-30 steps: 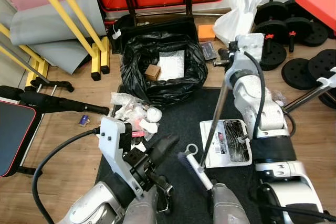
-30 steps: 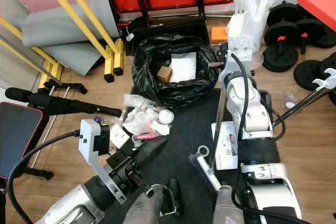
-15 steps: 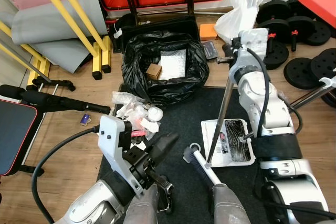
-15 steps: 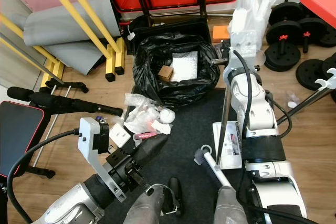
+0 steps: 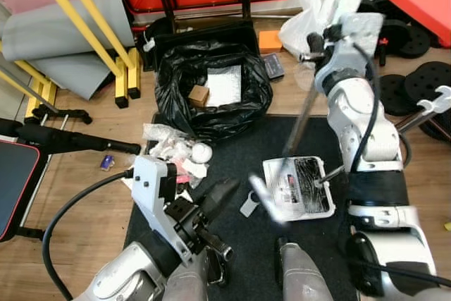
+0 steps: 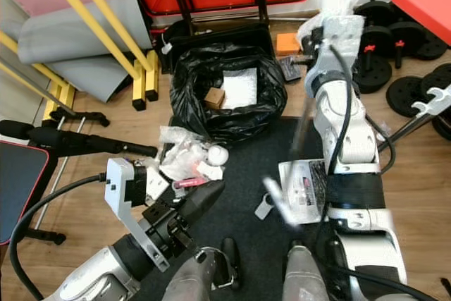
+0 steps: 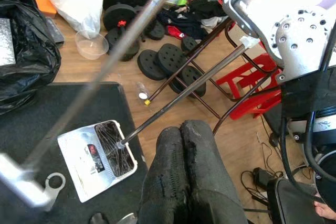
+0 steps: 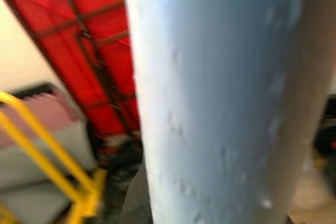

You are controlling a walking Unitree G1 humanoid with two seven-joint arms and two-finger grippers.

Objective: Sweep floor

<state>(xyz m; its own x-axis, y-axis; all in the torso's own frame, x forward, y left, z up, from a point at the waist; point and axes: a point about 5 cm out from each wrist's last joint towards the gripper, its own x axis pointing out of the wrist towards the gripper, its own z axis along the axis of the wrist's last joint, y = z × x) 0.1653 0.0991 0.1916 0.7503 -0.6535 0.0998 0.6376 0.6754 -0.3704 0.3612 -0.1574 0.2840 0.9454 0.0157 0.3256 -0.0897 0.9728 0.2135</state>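
At the left we recorded the left end effector, its two black fingers pressed together and holding nothing, poised low over the dark floor mat. Just ahead of it, and slightly to its left, lay one heap of crumpled litter, the material to be swept; beyond the heap stood one black rubbish bag, open, with one small brown box and one pale sheet inside. To the right of the left end effector lay one white dustpan, already carrying dark debris, with its long handle slanting away to the right. The right end effector was raised high beyond the dustpan at the top of one broom handle, which we judged it to hold, though whether its fingers were closed could not be told. The blurred broom head was low between the left end effector and the dustpan. We judged a sweeping stroke to be in hand; the next move called for drawing the head from the litter side towards the pan.
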